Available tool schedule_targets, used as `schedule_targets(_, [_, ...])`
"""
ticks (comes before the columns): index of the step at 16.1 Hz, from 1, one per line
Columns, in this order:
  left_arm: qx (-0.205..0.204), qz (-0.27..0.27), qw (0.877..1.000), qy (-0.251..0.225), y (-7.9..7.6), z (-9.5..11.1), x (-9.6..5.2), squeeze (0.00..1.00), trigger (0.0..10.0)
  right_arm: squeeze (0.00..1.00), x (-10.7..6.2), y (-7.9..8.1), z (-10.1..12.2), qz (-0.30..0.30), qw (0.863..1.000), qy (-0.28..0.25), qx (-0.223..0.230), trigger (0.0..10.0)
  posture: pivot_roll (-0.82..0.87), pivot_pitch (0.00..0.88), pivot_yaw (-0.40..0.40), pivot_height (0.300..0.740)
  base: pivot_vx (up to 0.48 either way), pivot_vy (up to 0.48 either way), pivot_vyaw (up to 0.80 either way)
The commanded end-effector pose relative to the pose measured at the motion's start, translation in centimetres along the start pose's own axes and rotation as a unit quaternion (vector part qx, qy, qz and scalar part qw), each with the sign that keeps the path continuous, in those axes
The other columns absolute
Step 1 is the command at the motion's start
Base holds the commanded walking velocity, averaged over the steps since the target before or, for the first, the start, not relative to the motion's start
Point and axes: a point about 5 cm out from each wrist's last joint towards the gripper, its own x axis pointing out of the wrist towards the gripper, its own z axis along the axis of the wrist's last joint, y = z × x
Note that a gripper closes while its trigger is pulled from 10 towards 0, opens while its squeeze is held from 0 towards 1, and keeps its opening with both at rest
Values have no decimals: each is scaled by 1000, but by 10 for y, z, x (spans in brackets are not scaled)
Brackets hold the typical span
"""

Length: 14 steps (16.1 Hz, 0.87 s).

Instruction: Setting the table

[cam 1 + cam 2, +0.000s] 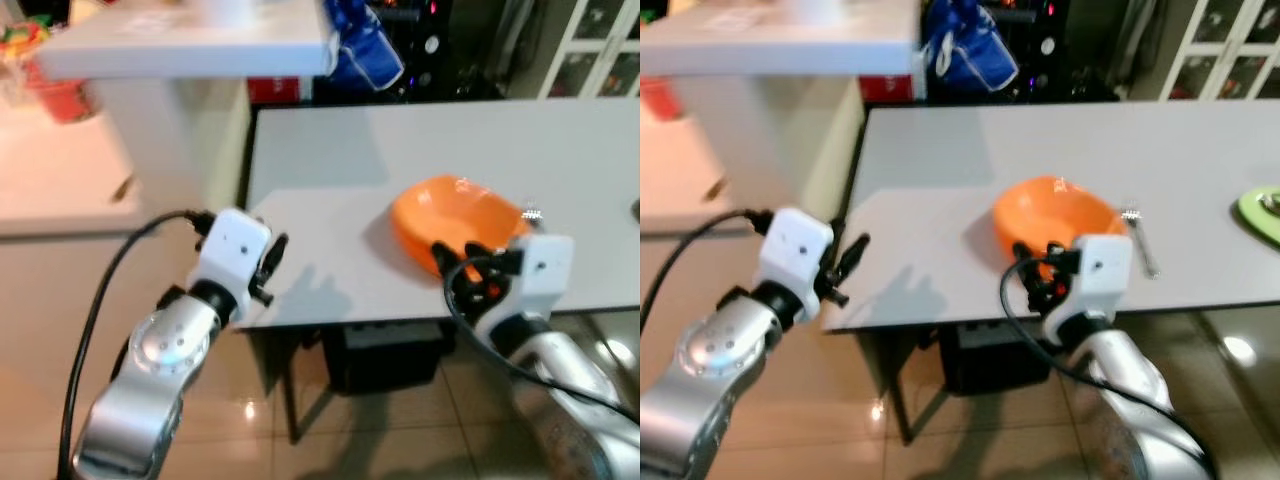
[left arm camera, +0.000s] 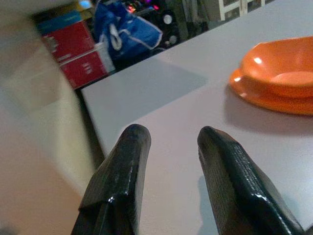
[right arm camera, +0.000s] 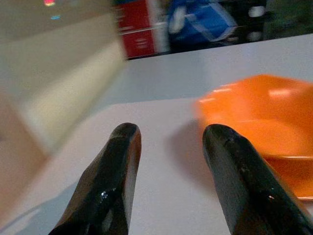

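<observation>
An orange bowl (image 1: 455, 212) stands on a matching orange plate near the front edge of the pale grey table (image 1: 400, 140). My right gripper (image 1: 455, 268) is open and empty at the table's front edge, just short of the bowl's near rim; in the right wrist view the bowl (image 3: 261, 110) lies beyond one finger (image 3: 234, 166). My left gripper (image 1: 272, 262) is open and empty at the table's front left corner, well to the left of the bowl (image 2: 281, 73). A silver utensil (image 1: 1140, 240) lies right of the bowl.
The rim of a green plate (image 1: 1265, 212) shows at the table's right edge. A white counter (image 1: 60, 180) and shelf (image 1: 190, 45) stand to the left. A blue bag (image 1: 365, 45) and red boxes (image 2: 73, 51) sit behind the table. Tiled floor (image 1: 400, 430) lies below.
</observation>
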Motion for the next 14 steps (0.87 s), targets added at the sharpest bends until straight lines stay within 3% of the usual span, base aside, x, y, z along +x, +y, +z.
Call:
schedule_targets(1, [9,17,1000,4,2,-2,1,0,10000,0,2,2,0,7,1000,-8,-5,10000,12,0,18,740,0,480,0])
schedule_targets(6, [6,67,998,-6,12,-2,9,0,10000,0,19,7,-11,16,1000,17,-21,10000,42,0,-8,740,0,480,0])
schedule_targets(12, [-6,94,995,-14,10,-1,22,0,10000,0,36,8,-25,14,999,42,-31,10000,38,0,-12,740,0,480,0])
schedule_targets(14, [-1,93,996,-11,9,-4,25,0,10000,0,40,11,-23,19,998,37,-53,10000,21,0,-9,740,0,480,0])
